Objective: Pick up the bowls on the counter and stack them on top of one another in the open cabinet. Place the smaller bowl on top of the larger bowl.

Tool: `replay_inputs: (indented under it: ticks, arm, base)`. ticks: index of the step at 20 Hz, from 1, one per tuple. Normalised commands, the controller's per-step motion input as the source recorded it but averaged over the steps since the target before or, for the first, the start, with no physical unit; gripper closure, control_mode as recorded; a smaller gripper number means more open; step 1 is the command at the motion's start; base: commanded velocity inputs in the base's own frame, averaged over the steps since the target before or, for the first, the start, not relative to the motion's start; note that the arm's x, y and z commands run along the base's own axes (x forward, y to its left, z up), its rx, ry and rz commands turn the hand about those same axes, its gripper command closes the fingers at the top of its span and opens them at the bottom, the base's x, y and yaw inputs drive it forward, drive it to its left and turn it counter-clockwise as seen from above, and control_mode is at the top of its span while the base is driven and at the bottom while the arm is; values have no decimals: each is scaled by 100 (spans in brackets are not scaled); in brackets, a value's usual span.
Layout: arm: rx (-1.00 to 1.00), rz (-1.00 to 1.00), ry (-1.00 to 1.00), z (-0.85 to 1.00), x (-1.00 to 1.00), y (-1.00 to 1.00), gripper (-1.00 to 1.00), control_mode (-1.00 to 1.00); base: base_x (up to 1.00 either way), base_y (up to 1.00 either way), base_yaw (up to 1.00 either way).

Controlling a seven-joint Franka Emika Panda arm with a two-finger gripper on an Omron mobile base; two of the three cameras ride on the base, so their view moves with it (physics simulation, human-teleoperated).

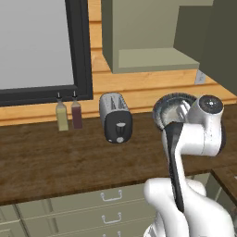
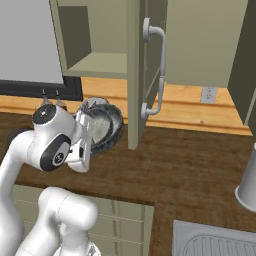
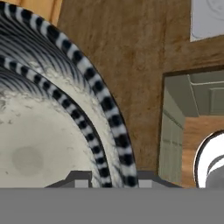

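Right of centre in the left base view, two nested dark grey bowls (image 1: 172,110) with a pale speckled inside are carried tilted on edge above the tabletop (image 1: 55,157), their open face turned toward the camera and their lower right part hidden behind the white arm. Centre left of the right base view, the same bowls hang just left of the open cabinet (image 2: 100,62) door, below the cabinet's shelf. Along the bottom edge of the hand view, the tool (image 3: 114,180) is clamped on the two bowls' striped rims (image 3: 105,109), one finger at each side of the paired walls. Left of the bowls in the left base view, a toaster (image 1: 115,118) and two bottles (image 1: 68,115) stand on the tabletop below a dark-framed window (image 1: 41,46).
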Motion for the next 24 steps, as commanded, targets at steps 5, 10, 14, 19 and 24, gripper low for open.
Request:
replay_inputs:
  ticks: [5,10,14,19,24]
  arm:
    - [0,-14,-17,100,-21,0,100,-100]
    - [1,0,-10,100,-4,0,100,-100]
    - [4,4,-12,100,-3,0,100,-100]
    - [1,1,-9,88,18,0,100,-100]
    - [3,0,0,50,51,0,100,-100]
  base:
    - [0,0,0]
    - [0,0,0]
    - [0,0,0]
    - [0,0,0]
    - [0,0,0]
